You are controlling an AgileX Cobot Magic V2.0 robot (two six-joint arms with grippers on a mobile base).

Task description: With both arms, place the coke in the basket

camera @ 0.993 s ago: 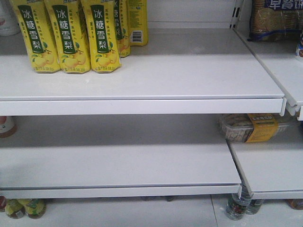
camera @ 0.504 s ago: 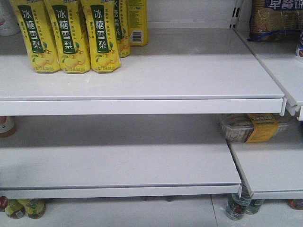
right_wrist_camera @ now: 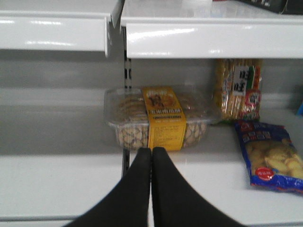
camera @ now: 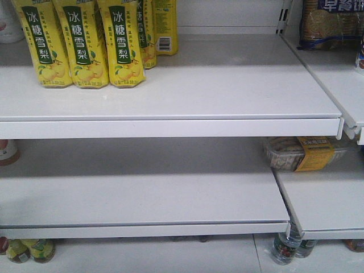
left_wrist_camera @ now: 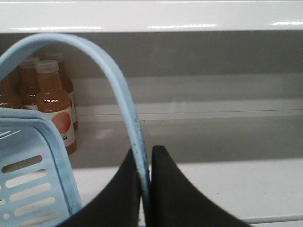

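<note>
The left pincer (left_wrist_camera: 146,189) is closed on the flat swing handle (left_wrist_camera: 116,90) of the light-blue basket (left_wrist_camera: 35,175), the band pinched between its two black fingers; the basket's slotted wall sits down and to the pincer's left. Beyond it, further left, amber juice bottles (left_wrist_camera: 56,106) stand on a white shelf (left_wrist_camera: 227,132). The right pincer (right_wrist_camera: 151,158) has its fingers pressed together with nothing between them. Just ahead of it lies a clear snack box (right_wrist_camera: 158,118) with a yellow band; to its right, a blue snack bag (right_wrist_camera: 272,158). The coke appears in no view.
</note>
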